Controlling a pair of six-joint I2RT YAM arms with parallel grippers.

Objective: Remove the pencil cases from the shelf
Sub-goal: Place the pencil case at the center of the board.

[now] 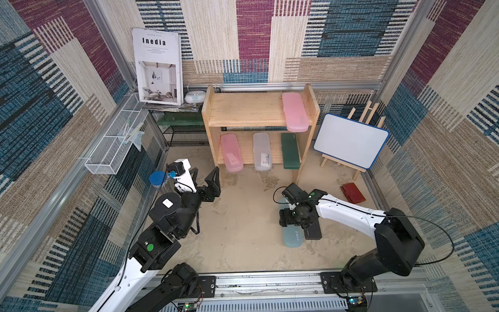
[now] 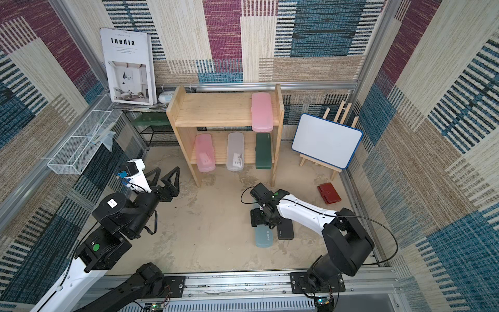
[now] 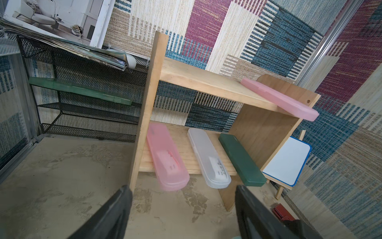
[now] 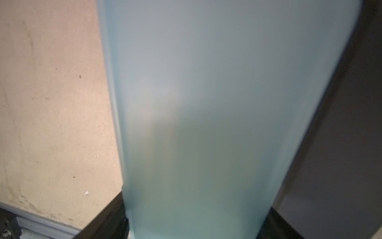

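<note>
Right end effector grips light blue case.

I have open floor before the wooden shelf, but the black mesh rack sits just beside its left panel, the whiteboard easel stands near its right, and the light blue pencil case and black pencil case lie on the floor's right.

Top views: right arm hides far parts of light blue flat plastic pencil case and black flat plastic pencil case beside it. Right wrist view: blue case blurred, both ends cropped.
</note>
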